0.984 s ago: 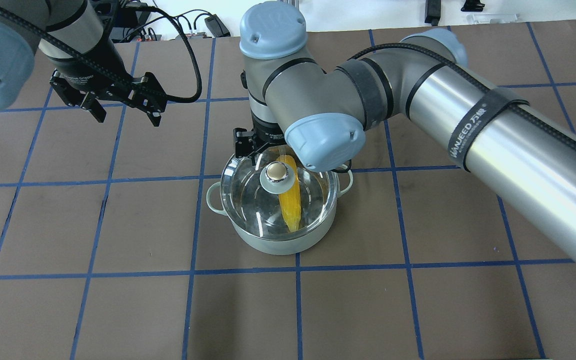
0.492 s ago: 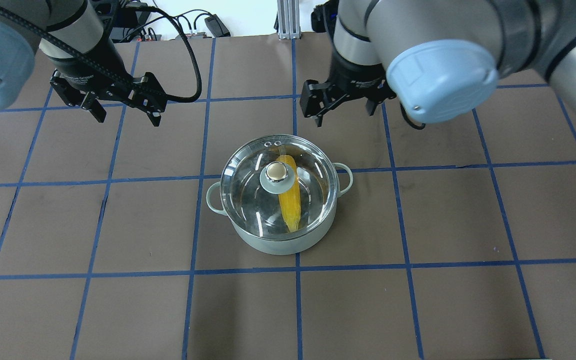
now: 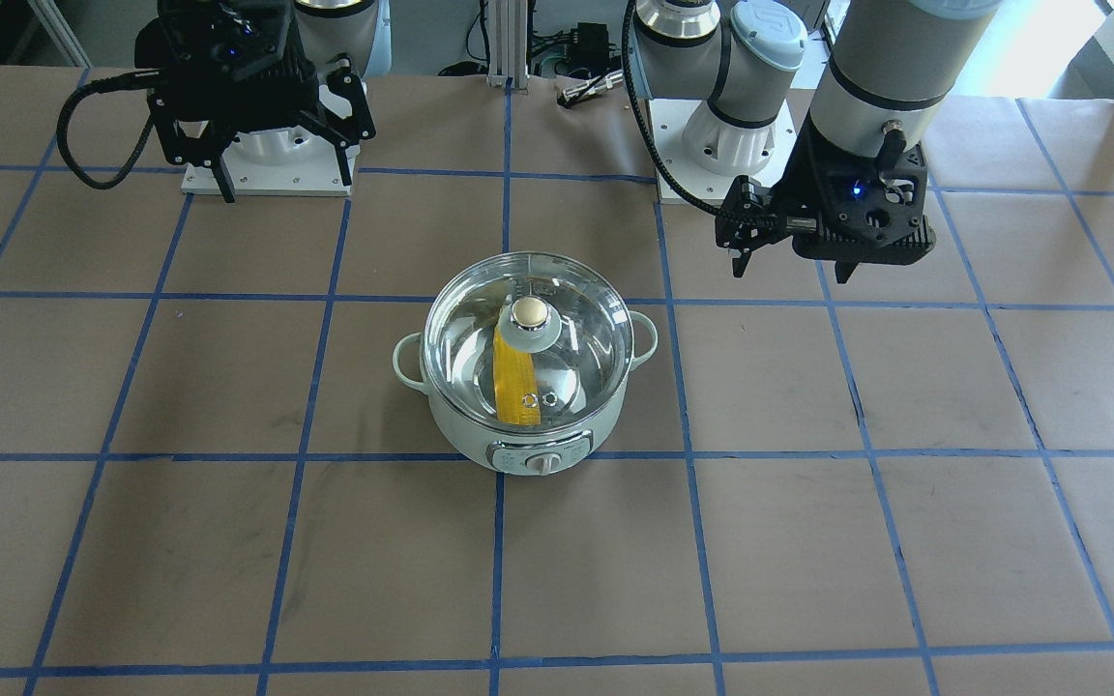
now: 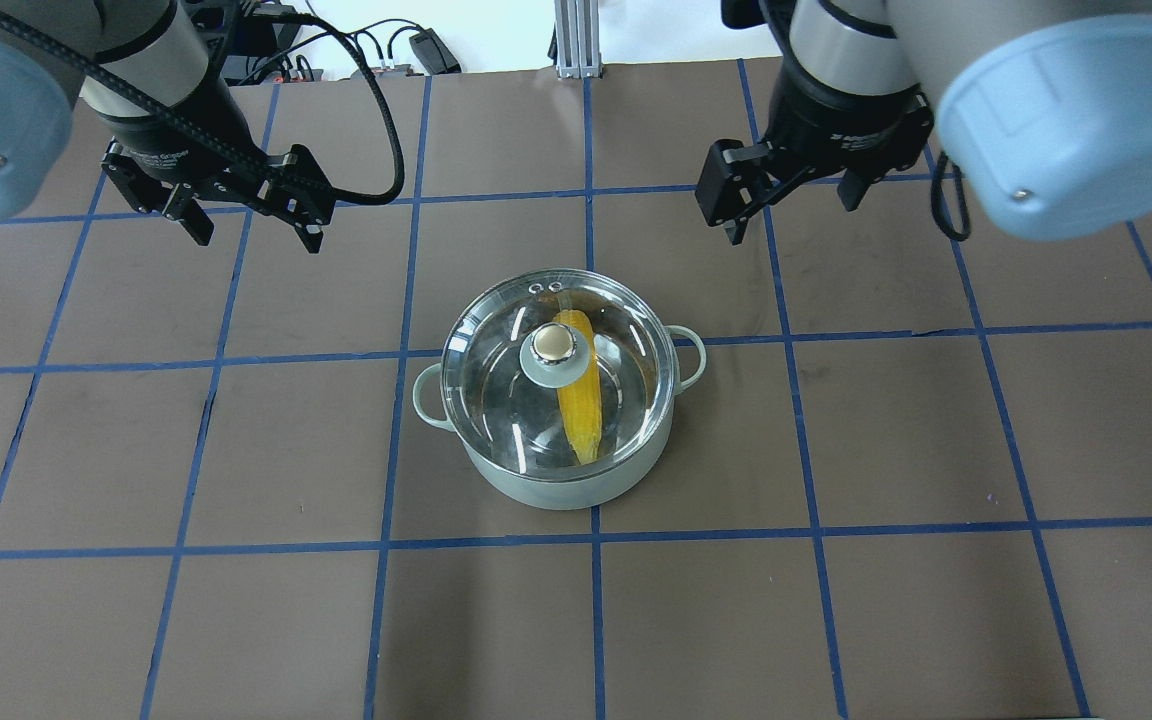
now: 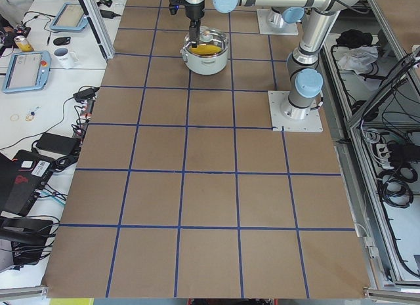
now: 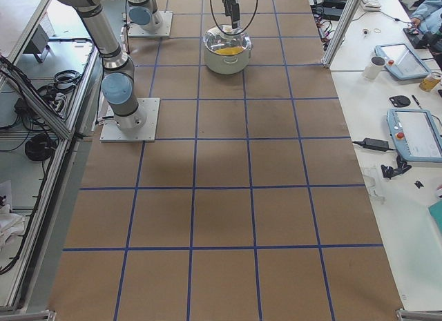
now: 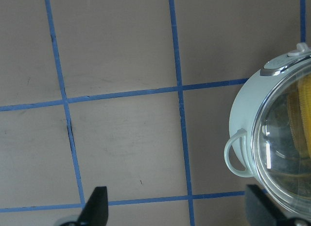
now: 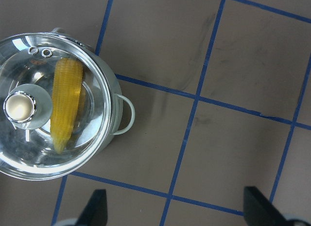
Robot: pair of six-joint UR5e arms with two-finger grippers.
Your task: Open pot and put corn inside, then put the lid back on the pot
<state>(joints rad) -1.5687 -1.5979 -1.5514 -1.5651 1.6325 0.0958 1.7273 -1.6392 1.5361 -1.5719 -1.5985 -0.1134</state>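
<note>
Mint-green, the pot (image 4: pixel 561 490) sits at the centre of the overhead frame. Its glass lid (image 4: pixel 496 410) is seated evenly on the rim, and the corn (image 4: pixel 579 405) lies inside beneath it. We see the left gripper (image 4: pixel 256 237) at upper left and the right gripper (image 4: pixel 791 215) at upper right, both with fingers spread. Each hangs well apart from the pot's handles, with brown table paper (image 4: pixel 236 620) showing between.

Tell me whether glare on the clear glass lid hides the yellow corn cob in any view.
Overhead exterior: white streaks on the clear glass dome lid, yet the bright yellow corn cob shows through sharply. Right wrist-mounted: little glare, corn clear. Left wrist-mounted: one bright streak; frame edge cuts the corn.
</note>
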